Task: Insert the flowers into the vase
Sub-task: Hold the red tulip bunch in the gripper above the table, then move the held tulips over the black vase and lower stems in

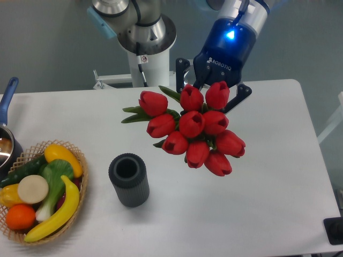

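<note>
A bunch of red tulips, the flowers (193, 127), hangs in the air above the white table, heads toward the camera, green leaves sticking out left. My gripper (210, 91) is behind the heads, its black fingers either side of the hidden stems, shut on the bunch. The vase (129, 179), dark grey and ribbed with a round open mouth, stands upright on the table, below and left of the flowers and apart from them.
A wicker basket (80, 160) of toy fruit and vegetables sits at the left front. A pot with a blue handle (7, 96) is at the far left edge. The arm's base (144, 59) stands behind the table. A dark object (335, 230) shows at the right front corner.
</note>
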Controlling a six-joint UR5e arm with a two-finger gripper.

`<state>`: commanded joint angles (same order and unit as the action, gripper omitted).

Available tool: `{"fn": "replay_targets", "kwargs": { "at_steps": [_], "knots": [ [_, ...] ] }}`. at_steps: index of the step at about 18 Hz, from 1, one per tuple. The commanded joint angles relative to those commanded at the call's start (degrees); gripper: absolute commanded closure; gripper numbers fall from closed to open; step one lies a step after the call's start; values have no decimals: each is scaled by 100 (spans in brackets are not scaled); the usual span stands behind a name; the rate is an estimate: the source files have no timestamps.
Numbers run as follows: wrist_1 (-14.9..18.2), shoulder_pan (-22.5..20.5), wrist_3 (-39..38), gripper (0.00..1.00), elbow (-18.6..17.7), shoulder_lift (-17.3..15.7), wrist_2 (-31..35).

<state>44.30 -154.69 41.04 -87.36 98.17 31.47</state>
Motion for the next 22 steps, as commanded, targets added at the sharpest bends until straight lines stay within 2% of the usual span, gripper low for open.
{"fn": "replay_targets", "kwargs": {
  "at_steps": [8,10,14,18,22],
  "knots": [
    [-175,325,88,63,26,254,9],
    [-342,518,324,63,26,412,9],
    [-378,747,702,63,26,545,-26],
    [-404,783,808,64,-44,659,-921],
    [-404,826,1151,64,-149,746,-1054]
  ]
}}
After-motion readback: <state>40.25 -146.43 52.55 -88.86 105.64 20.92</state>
